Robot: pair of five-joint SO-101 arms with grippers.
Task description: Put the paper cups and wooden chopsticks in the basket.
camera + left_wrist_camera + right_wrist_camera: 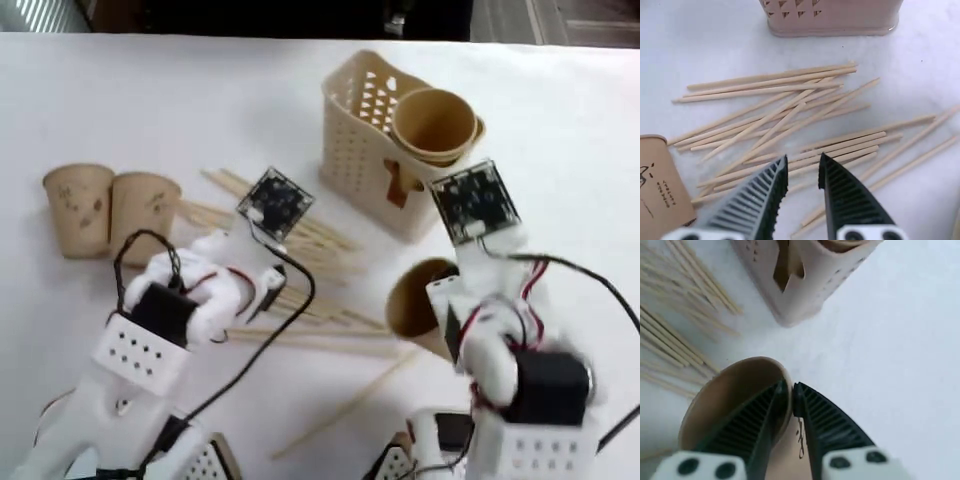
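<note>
Cup (725, 390) is near the basket (810, 295), its rim pinched by the right gripper (790, 389). It should probably be lifted clear of the basket wall before release. The left gripper (802, 167), jaws slightly apart, hovers over scattered chopsticks (790, 105).

bright diffuse light w/ faint soft shadows; glare on white table (170, 90).

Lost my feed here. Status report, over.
Left end effector open above loose chopsticks. Right end effector shut on paper cup rim, near basket. Stacked cups inside it; two cups on their sides beside chopsticks.
</note>
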